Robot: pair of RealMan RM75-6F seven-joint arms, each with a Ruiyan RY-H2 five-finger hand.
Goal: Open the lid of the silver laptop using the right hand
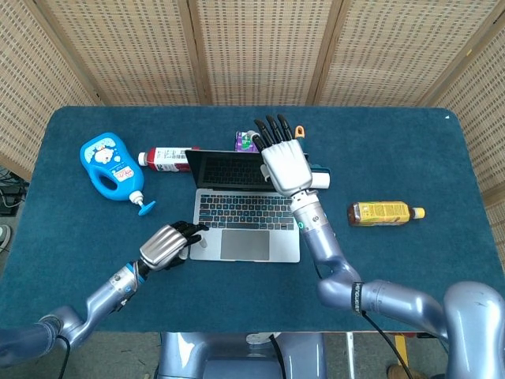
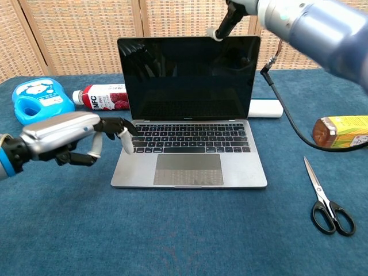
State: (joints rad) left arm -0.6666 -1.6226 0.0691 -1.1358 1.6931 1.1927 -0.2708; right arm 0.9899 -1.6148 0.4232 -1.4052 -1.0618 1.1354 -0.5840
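Mid-table, silver laptop (image 2: 190,121) sits with lid (image 2: 188,77) upright. Right hand (image 1: 285,162), fingers spread and holding nothing, is at lid's top edge; contact unclear. Left hand (image 2: 63,137), fingers loosely curled, empty, hovers by laptop's front-left corner.

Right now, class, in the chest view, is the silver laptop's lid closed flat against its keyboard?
No. The silver laptop stands with its lid raised upright, its dark screen and keyboard in plain sight.
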